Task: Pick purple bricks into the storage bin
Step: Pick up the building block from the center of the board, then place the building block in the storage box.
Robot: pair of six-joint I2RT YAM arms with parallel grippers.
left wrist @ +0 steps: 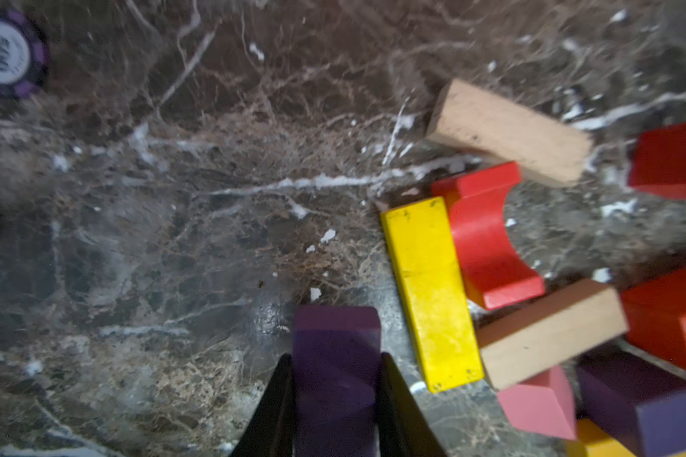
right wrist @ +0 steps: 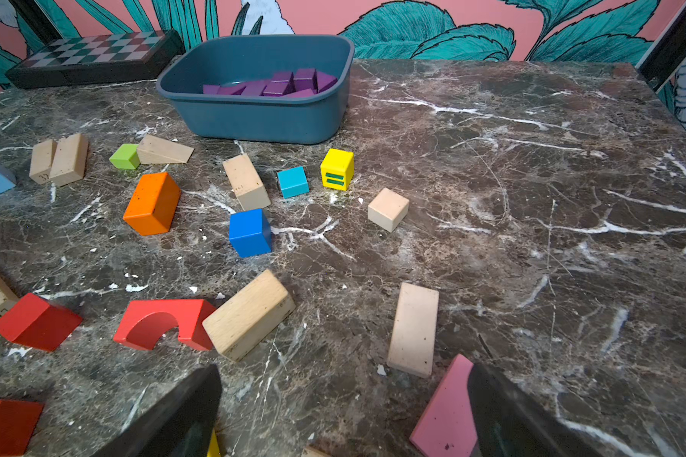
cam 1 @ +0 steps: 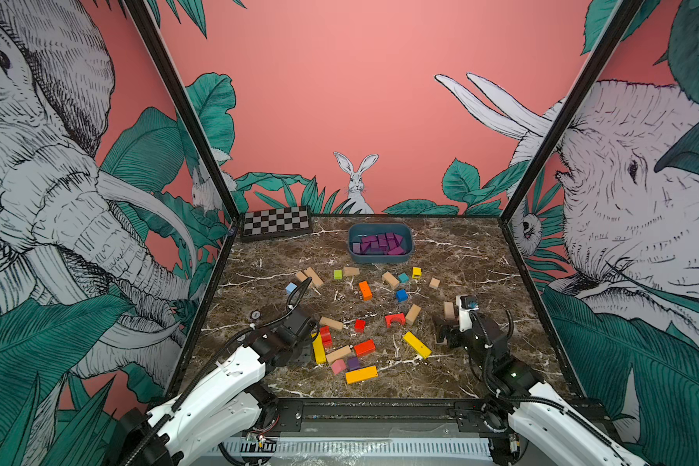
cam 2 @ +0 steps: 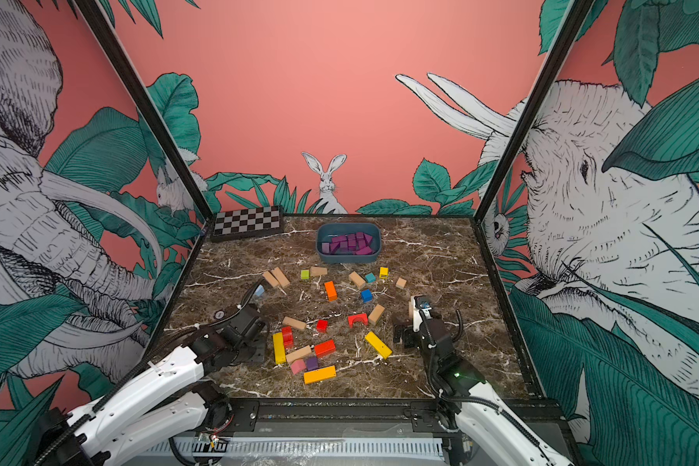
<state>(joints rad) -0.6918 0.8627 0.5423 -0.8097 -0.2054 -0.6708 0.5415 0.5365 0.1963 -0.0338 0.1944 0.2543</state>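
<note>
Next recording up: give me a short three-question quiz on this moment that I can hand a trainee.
1. True or false: the left gripper is shut on a purple brick.
2. A second purple brick lies loose. Where? A) beside a pink block B) on the checkerboard box C) against the blue cube
3. Fill in: the right gripper stands ___, holding nothing.
Key: 1 true; 2 A; 3 open.
</note>
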